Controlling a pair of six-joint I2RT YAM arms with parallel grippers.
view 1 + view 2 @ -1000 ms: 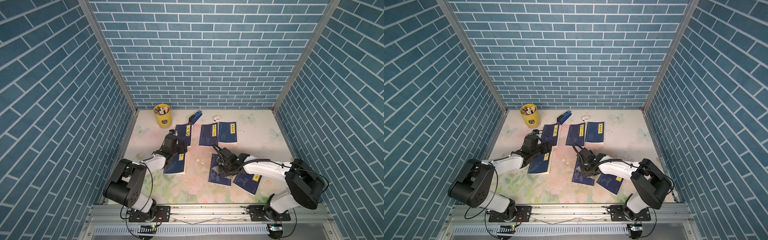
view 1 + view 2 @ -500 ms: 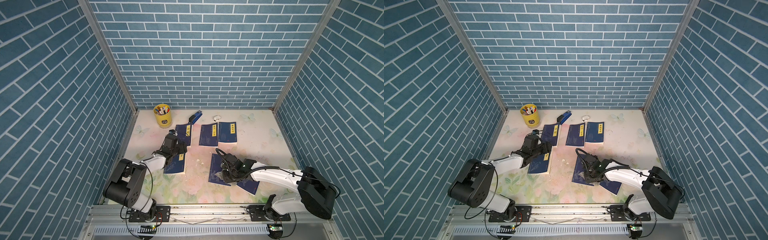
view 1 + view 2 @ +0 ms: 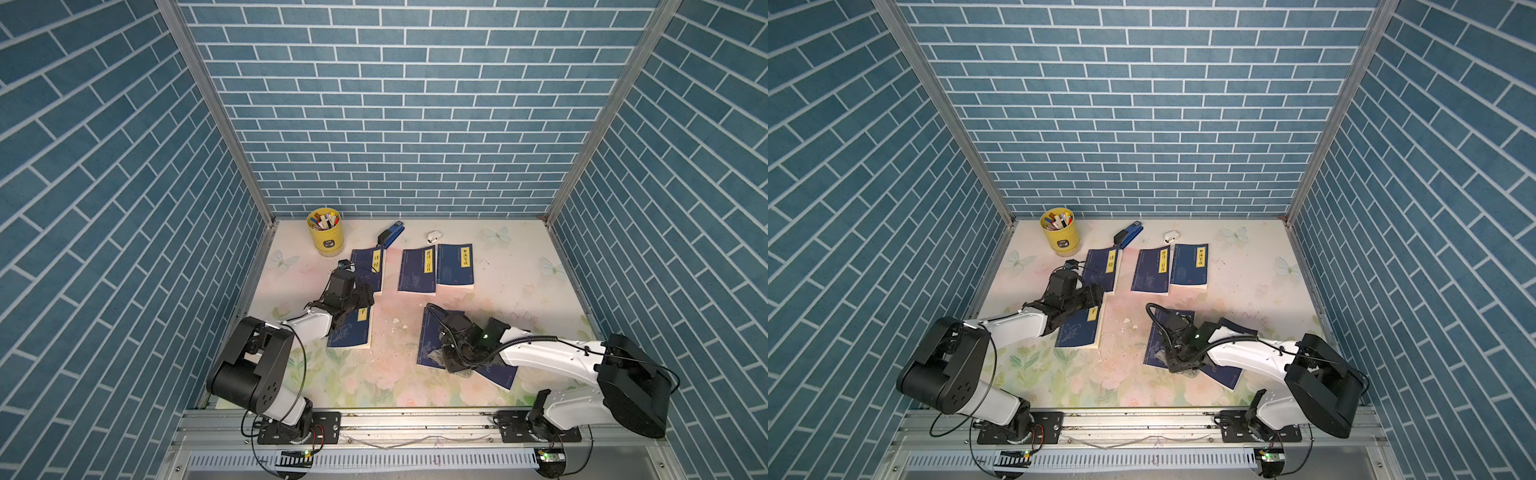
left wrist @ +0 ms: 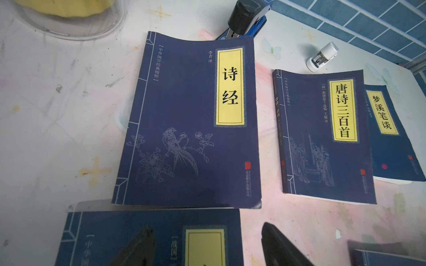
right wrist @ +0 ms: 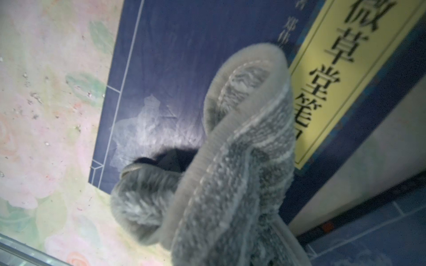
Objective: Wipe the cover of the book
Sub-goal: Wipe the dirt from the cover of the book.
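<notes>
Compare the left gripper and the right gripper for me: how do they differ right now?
The left gripper stands open and empty; the right gripper is shut on a grey cloth. The left gripper sits over the label end of the left book; the right gripper holds its cloth at the right book's near edge, spilling onto the table. Both are over dark blue books.

Cloth (image 5: 242, 165) fuzzy w/ ribbed hem; book cover (image 5: 173, 57) matt paper; table (image 5: 46, 119) smooth, scuffed.
</notes>
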